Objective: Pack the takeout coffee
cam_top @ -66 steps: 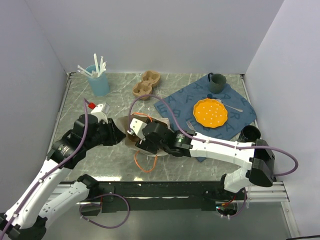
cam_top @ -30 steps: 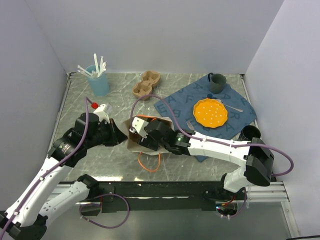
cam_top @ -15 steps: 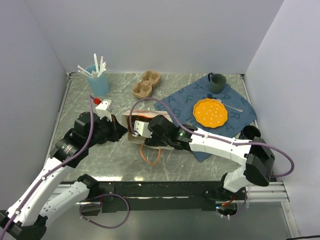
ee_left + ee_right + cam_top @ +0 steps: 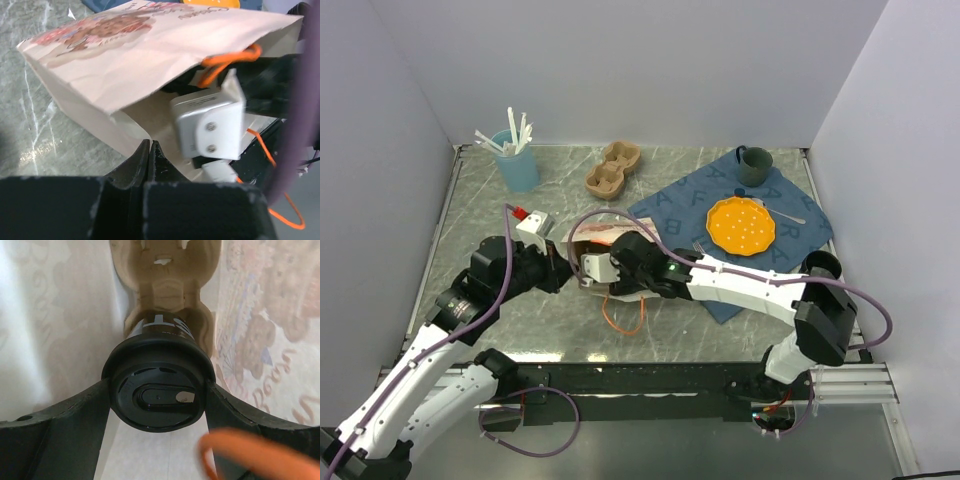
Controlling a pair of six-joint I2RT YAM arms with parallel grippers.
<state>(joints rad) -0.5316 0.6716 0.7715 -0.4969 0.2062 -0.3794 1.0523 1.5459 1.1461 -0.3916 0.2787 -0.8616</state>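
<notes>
Marble table (image 4: pixel 560 200); takeout coffee (image 4: pixel 157 390) between right fingers (image 4: pixel 60 425), inside bag (image 4: pixel 125 65).

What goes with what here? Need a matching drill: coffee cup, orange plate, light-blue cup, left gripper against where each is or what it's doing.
Things:
1. coffee cup
2. orange plate
3. light-blue cup
4. left gripper

Places or states:
A. back left of the table
B. shut on the paper bag's edge
C. inside the paper bag, held by the right gripper
D. on the blue cloth

Pairs: 1-C, 2-D, 3-A, 4-B
</notes>
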